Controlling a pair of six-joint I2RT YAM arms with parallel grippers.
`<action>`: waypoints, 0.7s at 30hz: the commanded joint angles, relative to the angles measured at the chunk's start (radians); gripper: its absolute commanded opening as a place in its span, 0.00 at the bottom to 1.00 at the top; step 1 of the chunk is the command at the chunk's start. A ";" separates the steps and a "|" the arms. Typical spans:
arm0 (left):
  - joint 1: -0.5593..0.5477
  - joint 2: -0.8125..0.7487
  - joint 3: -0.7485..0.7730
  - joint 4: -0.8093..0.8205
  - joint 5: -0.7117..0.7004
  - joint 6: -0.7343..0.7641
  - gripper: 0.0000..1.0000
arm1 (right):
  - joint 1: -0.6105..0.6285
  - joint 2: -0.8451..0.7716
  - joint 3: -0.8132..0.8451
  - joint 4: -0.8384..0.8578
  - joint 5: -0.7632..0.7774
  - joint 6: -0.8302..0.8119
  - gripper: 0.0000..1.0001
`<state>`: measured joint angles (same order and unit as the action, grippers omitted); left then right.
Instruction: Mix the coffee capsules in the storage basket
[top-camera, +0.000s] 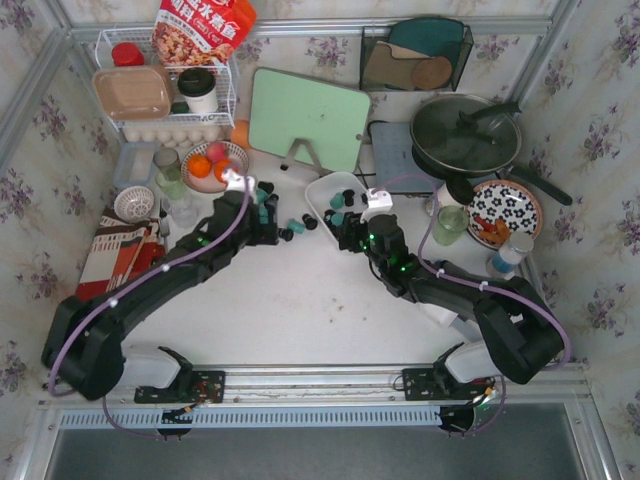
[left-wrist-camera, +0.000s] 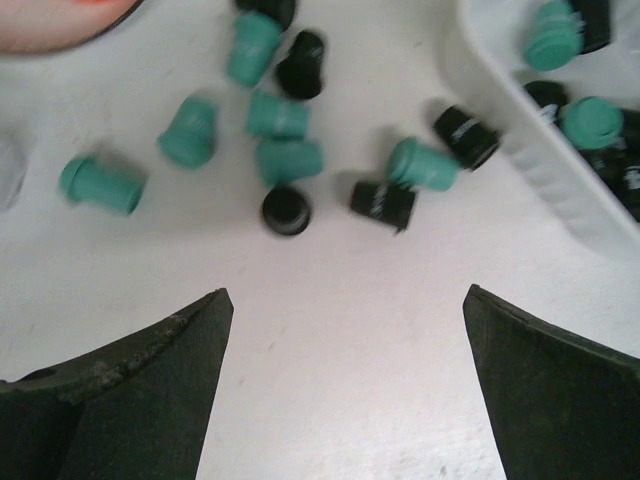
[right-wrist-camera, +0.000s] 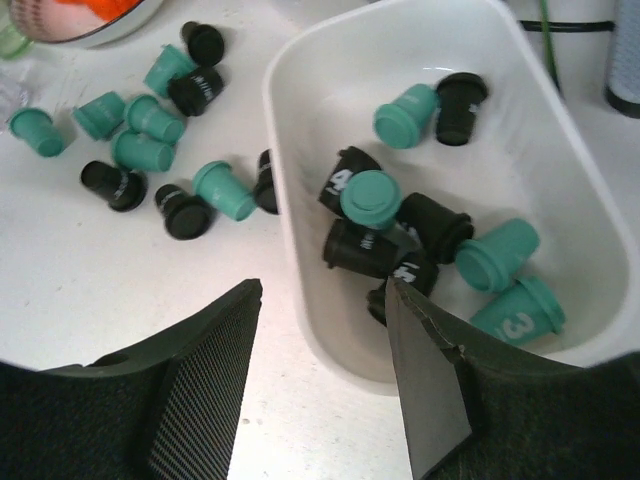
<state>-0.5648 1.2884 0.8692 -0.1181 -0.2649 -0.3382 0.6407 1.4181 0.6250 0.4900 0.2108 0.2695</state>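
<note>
Your left gripper (left-wrist-camera: 345, 300) hangs wide apart, empty, over coffee capsules (left-wrist-camera: 285, 160) loose on the table (left-wrist-camera: 330, 380), likely to fetch one; your right gripper (right-wrist-camera: 322, 290), jaws parted, straddles the near wall of the partly filled storage basket (right-wrist-camera: 520, 130).

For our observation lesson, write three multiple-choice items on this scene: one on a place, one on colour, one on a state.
1. Where do the loose capsules lie?
A. on the table beside the basket
B. in a drawer
C. on the floor

2. What colours are the capsules?
A. red and white
B. teal and black
C. yellow and blue

3. How is the left tool?
A. shut on a capsule
B. shut on the basket
C. open and empty

1 A: they lie scattered on the white top by its wall.
2 B: no other colours show.
3 C: fingers wide apart, nothing between.
</note>
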 joint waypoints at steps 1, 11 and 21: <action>0.046 -0.150 -0.058 -0.172 -0.092 -0.135 1.00 | 0.039 0.029 0.027 0.000 -0.020 -0.109 0.60; 0.041 -0.366 -0.330 -0.193 -0.241 -0.216 0.99 | 0.082 0.098 0.123 -0.103 0.017 -0.129 0.60; 0.049 -0.428 -0.298 -0.252 -0.176 -0.228 0.99 | 0.174 0.221 0.296 -0.206 0.067 -0.089 0.61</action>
<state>-0.5167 0.8543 0.5724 -0.3786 -0.4683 -0.5453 0.8017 1.5730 0.8455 0.3206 0.2565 0.1528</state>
